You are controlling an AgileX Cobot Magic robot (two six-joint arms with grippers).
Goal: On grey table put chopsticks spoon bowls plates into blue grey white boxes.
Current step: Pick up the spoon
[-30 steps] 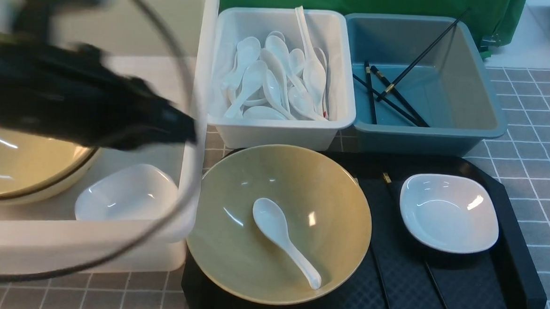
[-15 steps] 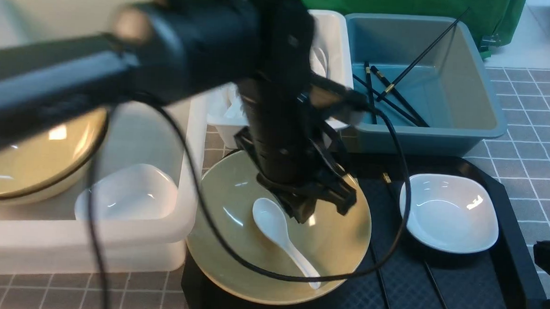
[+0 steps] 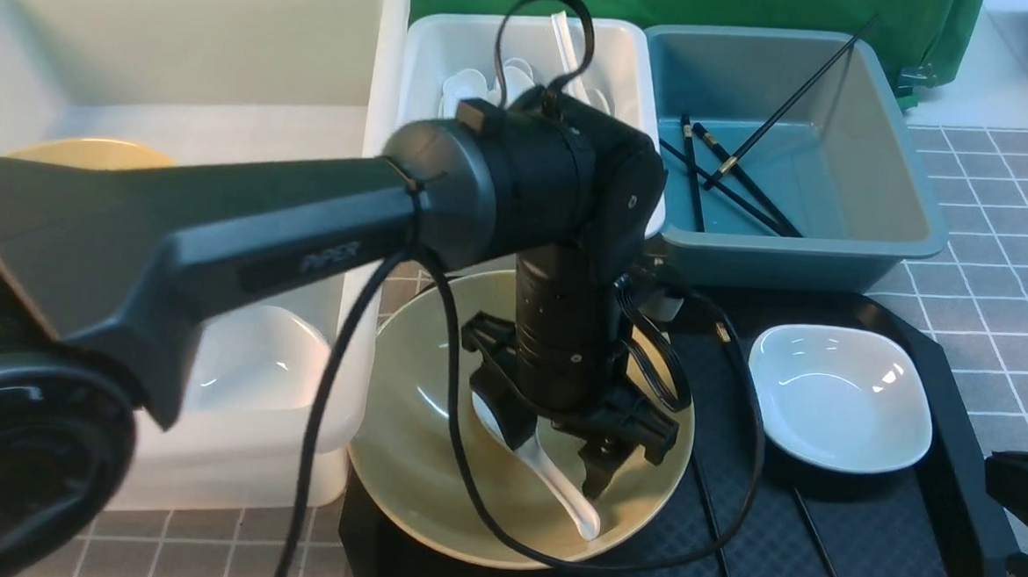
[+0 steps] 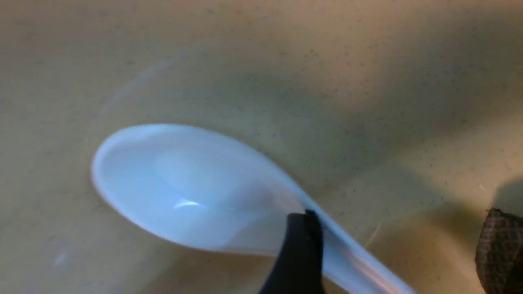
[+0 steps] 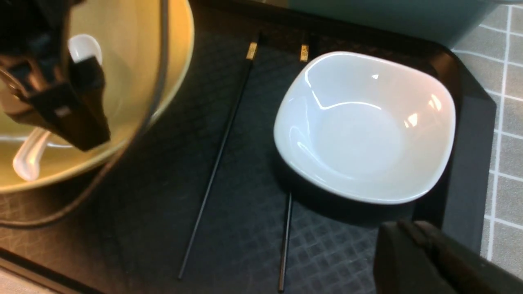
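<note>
Across the bowl [image 3: 416, 486] in the front view, the spoon [image 3: 556, 484] was laid slantwise between the left pincer's [image 3: 558, 462] spread tips; the right pincer, farther off, was pressed together. In the left wrist view, the handle was seen running between the fingers [image 4: 498, 249], over smooth, curved glaze. In the right wrist view, a plate [image 5: 359, 134] was seen well apart, leaving sideways room, though the bowl's wall was judged limiting.

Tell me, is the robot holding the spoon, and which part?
Nothing is held: the left claw is open around the spoon's handle, not squeezing it.

Glossy white spoon [image 3: 559, 487] slanting across olive-yellow bowl [image 3: 399, 458]; shallow white dish [image 3: 838, 398], chopsticks [image 3: 815, 537] at right on black tray [image 3: 887, 554].
</note>
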